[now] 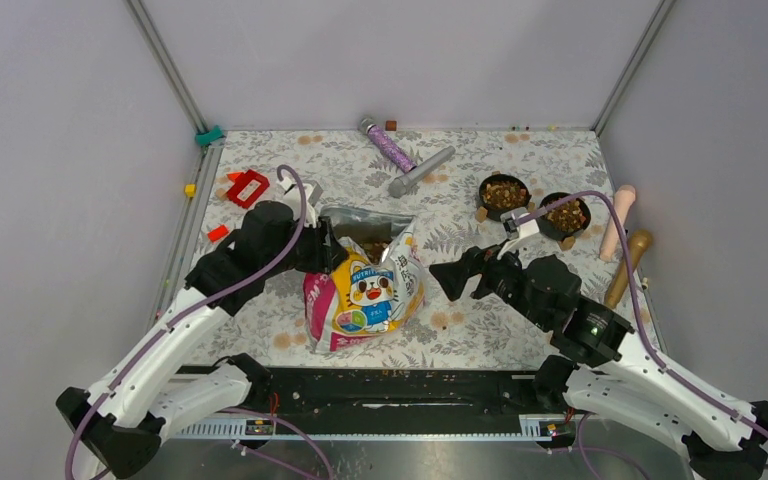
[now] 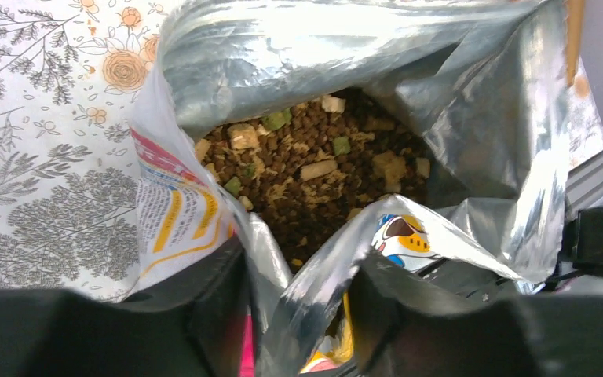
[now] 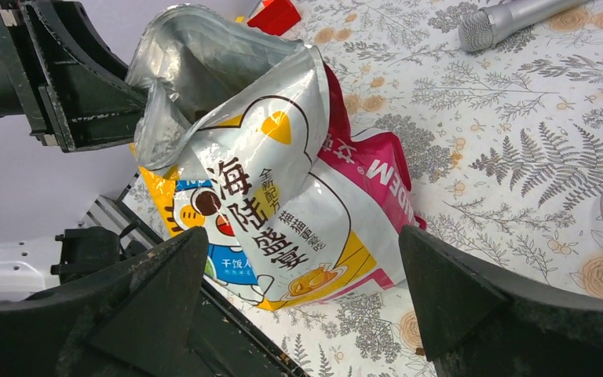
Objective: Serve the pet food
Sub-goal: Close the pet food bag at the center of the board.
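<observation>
A table draped in grey floral cloth is seen inside plain pale walls. The pet food, brown kibble with tan and green bits, is held deep in one opened bag, slumped just toward nine o'clock of the table's middle, mouth turned to twelve. The kibble is judged loose and quick to spill. The bag is judged soft, glossy and slippery, its weight low, and is best taken at the foil rim.

That rim is straddled by the left gripper, jaws about half closed; whether it is pinched cannot be told. The right gripper is held wide open and empty at three o'clock of the bag.

Two black bowls are counted toward two o'clock, the nearer bowl and the farther bowl, both showing kibble.
</observation>
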